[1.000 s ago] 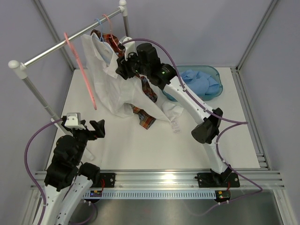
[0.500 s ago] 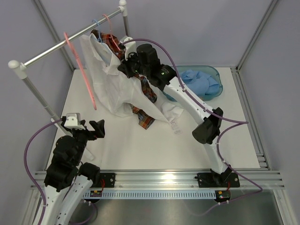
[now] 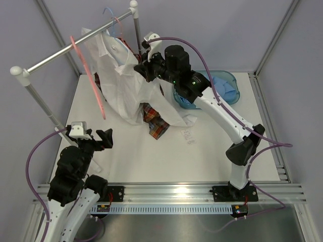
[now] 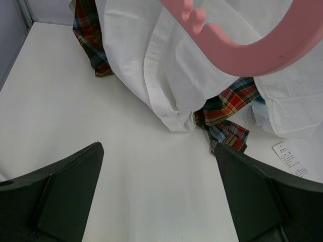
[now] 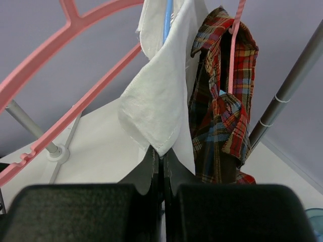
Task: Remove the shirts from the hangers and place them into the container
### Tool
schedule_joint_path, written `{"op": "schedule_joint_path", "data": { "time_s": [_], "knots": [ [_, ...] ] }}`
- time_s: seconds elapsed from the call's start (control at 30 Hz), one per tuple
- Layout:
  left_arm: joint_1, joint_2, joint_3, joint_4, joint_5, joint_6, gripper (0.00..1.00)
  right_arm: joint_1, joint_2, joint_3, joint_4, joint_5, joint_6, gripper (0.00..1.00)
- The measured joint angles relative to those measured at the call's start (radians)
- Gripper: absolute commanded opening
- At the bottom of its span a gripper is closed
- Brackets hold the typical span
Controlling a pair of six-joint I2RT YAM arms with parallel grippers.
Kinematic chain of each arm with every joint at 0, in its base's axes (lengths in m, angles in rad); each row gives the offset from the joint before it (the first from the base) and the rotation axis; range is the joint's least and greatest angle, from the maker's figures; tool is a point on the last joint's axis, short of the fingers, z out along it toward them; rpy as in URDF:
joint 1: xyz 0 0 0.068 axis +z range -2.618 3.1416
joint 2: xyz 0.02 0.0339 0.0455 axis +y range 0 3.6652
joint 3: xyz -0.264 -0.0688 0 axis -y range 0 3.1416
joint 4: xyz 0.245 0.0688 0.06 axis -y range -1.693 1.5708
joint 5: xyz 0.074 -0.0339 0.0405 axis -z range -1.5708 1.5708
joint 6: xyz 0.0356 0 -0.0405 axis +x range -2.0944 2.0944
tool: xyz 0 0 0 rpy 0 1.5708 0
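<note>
**A:** ok so where's the white shirt [image 3: 118,83] right now?

**B:** it hangs on the light blue hanger [image 5: 167,20], its hook lifted off the rail [image 3: 55,54]; its long axis runs from the hook down to the table [image 3: 151,161], and the hem reaches the tabletop; the right gripper [image 5: 162,166] is pinched tight on a pointed corner of it, a collar tip by the look; in the wrist view that corner rises at 12 o'clock from the jaws; in the top view most of the cloth lies at 8 o'clock from them

**A:** and the tub?

**B:** the container [image 3: 229,76] sits about 4 o'clock from that gripper, so I reckon the pull goes that way; the right arm is way nearer; the left gripper [image 3: 106,138] is spread wide with nothing in it, well apart at 7 o'clock from the shirt

**A:** counts?

**B:** three shirts: the white one, the plaid shirt [image 5: 222,116] on a pink hanger [image 5: 233,50] just beside it, the light blue shirt [image 3: 217,88] already in the container; three hangers: two pink, counting the bare pink hanger [image 3: 93,88], plus one light blue; one container
</note>
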Motion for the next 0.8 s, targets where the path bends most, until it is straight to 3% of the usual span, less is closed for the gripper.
{"op": "schedule_joint_path", "data": {
  "time_s": [0.5, 0.8],
  "knots": [
    [0.0, 0.021, 0.015, -0.002, 0.061, -0.001, 0.99, 0.006, -0.358, -0.616, 0.084, -0.01, 0.052, 0.0],
    [0.001, 0.262, 0.251, -0.002, 0.312, -0.076, 0.95, 0.008, -0.654, -0.903, 0.061, -0.01, 0.084, 0.0]
  ]
}}
